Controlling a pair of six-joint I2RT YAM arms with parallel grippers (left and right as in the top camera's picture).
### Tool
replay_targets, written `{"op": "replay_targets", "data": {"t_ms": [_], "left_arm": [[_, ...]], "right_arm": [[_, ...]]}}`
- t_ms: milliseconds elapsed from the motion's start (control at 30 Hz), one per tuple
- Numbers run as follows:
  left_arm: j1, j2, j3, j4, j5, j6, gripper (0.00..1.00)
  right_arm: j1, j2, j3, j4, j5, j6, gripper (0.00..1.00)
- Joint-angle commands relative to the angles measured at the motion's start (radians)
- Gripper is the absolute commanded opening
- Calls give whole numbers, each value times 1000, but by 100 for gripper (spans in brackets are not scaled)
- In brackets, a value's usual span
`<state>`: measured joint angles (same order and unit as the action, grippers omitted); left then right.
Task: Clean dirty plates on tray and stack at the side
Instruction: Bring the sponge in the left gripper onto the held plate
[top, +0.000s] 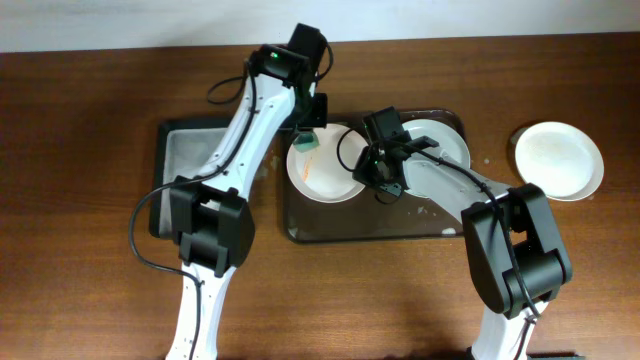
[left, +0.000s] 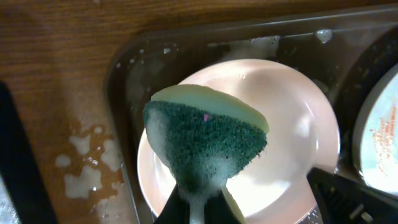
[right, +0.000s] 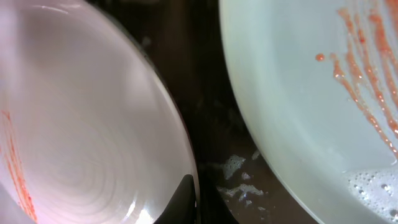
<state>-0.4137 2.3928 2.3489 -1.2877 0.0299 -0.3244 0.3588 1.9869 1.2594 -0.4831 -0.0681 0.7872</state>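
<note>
White plates (right: 298, 93) streaked orange, dark brown-grey tray (top: 360, 232), green-and-yellow sponge (left: 205, 140), brown wood-grain table (top: 100, 80).

My overhead view was evenly lit and sharp, with only soft shadows on the brown wooden surface (top: 100, 300). In my left wrist view, glare washed the round white plate (left: 298, 124) pinkish. My right wrist view was very close, soft, and blurred at its edges.

Left tool (top: 307, 138) clamped, reached far forward; right tool (top: 388, 188) closed, reached forward and leftward, low.
</note>
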Motion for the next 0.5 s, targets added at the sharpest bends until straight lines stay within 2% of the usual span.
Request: {"op": "replay_targets", "data": {"t_ms": [0,300,467], "left_arm": [[8,57,8,16,7,70,0],[9,111,8,14,7,122,0],[9,111,8,-23,7,140,0]], "right_arm": [[1,15,-9,-18,8,-81,4],[-13,15,-9,-19,-114,-281,4],[-43,15,-9,-37,-124,-283,4]]}}
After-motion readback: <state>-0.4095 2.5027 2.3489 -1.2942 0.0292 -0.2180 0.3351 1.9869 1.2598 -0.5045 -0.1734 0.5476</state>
